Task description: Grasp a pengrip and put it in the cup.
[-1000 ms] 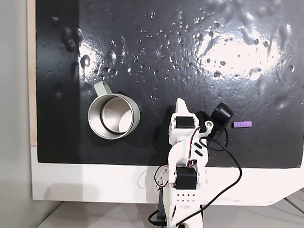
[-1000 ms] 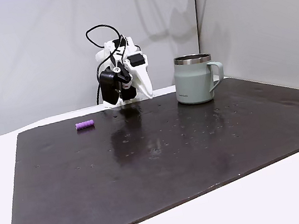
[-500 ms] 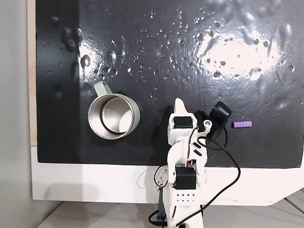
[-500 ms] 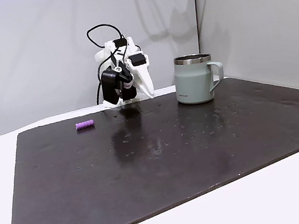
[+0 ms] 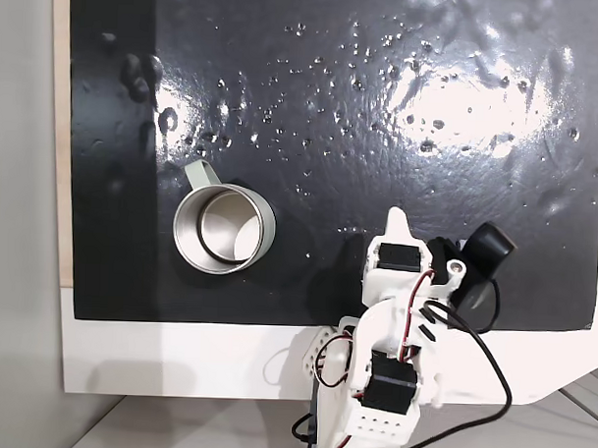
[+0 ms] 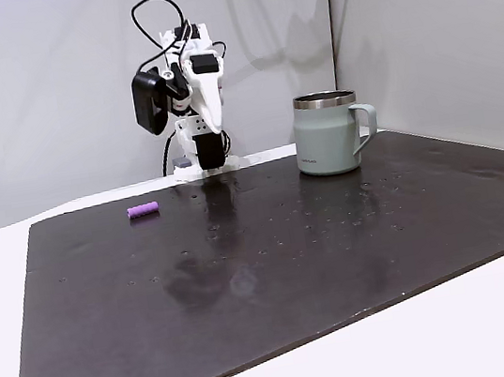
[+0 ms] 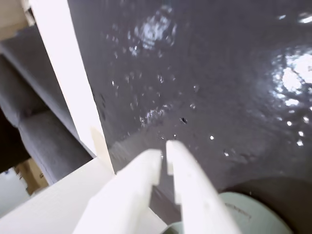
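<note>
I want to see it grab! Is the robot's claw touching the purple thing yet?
Apart. In a fixed view the gripper is raised above the mat, with the pengrip lying alone off to the robot's right.

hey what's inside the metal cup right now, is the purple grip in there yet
Nothing visible inside the cup: the fixed view from above shows bare shiny steel wall and bottom. The pengrip lies on the black mat, apart from the cup. The near inner wall is hidden from that angle.

Purple ribbed pengrip point(image 6: 142, 210) lies flat, well apart from upright grey-green cup point(image 6: 327, 134)

pengrip point(image 6: 142, 210): purple | cup point(image 6: 325, 136): pale grey-green, steel inside | mat point(image 6: 337, 252): glossy black | gripper point(image 7: 163, 152): white
</note>
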Robot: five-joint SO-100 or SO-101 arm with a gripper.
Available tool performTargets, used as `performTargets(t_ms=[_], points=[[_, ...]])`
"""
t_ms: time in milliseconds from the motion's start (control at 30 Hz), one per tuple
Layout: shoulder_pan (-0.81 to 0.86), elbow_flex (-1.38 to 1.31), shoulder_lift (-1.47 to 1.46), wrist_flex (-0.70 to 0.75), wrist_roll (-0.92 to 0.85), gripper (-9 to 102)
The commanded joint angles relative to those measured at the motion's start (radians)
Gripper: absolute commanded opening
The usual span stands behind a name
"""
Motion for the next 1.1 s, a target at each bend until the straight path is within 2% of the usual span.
performTargets(t_ms=[0,233,400,500,633,800,1067], points=[[0.066,-0.272,-0.161,0.13,-0.023,0],[0.184,-0.5,-0.345,0.357,-0.152,0],[0.351,-0.66,-0.529,0.451,-0.281,1],[0.46,-0.723,-0.64,0.457,-0.357,4],[0.569,-0.784,-0.81,0.459,-0.445,15],[0.647,-0.848,-0.992,0.457,-0.506,25],[0.672,-0.796,-1.121,0.347,-0.545,25]])
